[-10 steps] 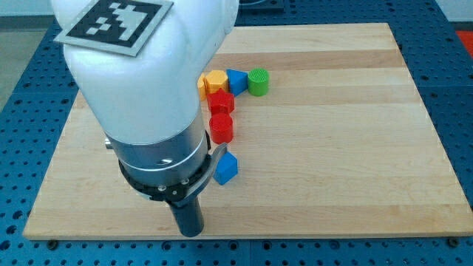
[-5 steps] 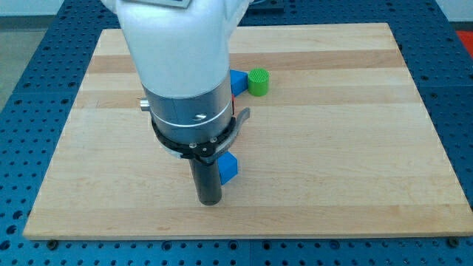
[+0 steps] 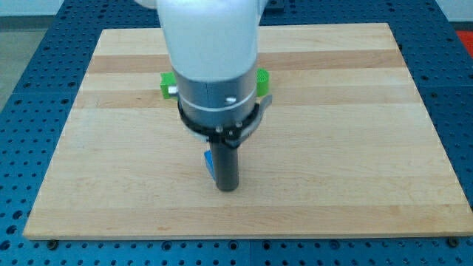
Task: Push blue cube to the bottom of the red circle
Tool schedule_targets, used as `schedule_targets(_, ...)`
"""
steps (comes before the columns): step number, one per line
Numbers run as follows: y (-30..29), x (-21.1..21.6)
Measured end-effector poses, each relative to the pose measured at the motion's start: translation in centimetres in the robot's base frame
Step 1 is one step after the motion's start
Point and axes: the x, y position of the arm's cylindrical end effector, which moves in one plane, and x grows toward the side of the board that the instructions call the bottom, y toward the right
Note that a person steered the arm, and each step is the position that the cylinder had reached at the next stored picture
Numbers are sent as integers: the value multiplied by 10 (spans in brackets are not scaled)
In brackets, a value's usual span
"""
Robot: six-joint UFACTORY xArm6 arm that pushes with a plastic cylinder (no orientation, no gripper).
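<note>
The tip (image 3: 227, 189) of the dark rod was seen resting on the wooden board (image 3: 355, 148), a little below the board's middle and slightly toward the view's left. No gripper was carried by the arm, so no grasping or released state could be reported; only the plain rod was present. The blue cube (image 3: 209, 163) was almost wholly hidden behind the rod, with only a thin blue sliver exposed at the rod's left edge, just above the tip; whether the rod was touching it could not be told. The red circle was not visible, the area above the rod being covered by the arm's large white and grey body (image 3: 214, 66), so the cube's place relative to it could not be judged. A green block (image 3: 168, 84) was partly seen at the left edge of the arm's body, toward the view's top, its shape not being clear. Another green block (image 3: 262, 77) was glimpsed at the right edge of the arm's body at about the same height, also mostly covered. Both green blocks were well apart from the tip. The board was laid on a blue perforated surface (image 3: 29, 111).
</note>
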Motion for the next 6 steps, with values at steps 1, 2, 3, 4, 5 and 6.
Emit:
schedule_targets(1, 0, -1)
schedule_targets(2, 13, -1)
schedule_targets(3, 84, -22)
schedule_targets(4, 110, -29)
schedule_targets(5, 110, -29)
schedule_targets(6, 120, -35)
